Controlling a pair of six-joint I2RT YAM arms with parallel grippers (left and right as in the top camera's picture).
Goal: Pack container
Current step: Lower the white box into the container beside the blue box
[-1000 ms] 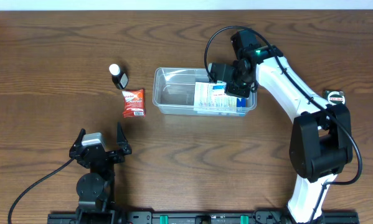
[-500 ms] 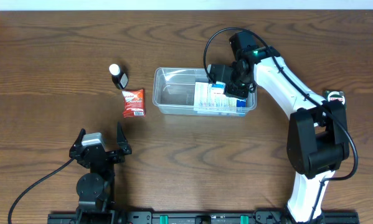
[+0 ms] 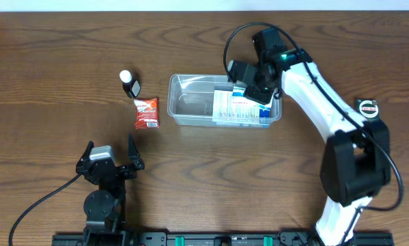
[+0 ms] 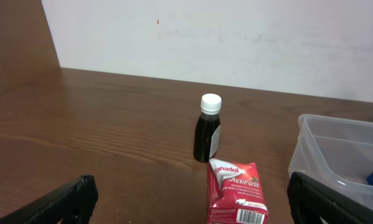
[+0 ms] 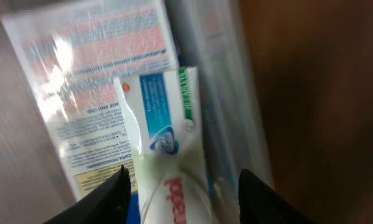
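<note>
The clear container [image 3: 190,109] stands mid-table, and its left end shows in the left wrist view [image 4: 317,143]. A flat white and blue printed packet [image 3: 233,109] lies in its right half. My right gripper [image 3: 250,83] hovers over the container's right end with its jaws open. In the right wrist view a white toothpaste-style box [image 5: 167,143] lies between the fingers [image 5: 183,193] without touching them, beside the packet [image 5: 93,81] and the container wall [image 5: 226,93]. My left gripper [image 3: 110,162] is open and empty near the front edge.
A small dark bottle with a white cap [image 3: 130,83] [image 4: 208,130] stands left of the container. A red Panadol packet [image 3: 147,113] [image 4: 237,193] lies just in front of it. A small dark box with a round white label [image 3: 368,107] sits at the far right.
My right gripper has shifted slightly toward the back over the container's right end and turned its wrist. The left arm and the objects outside the container have not moved.
</note>
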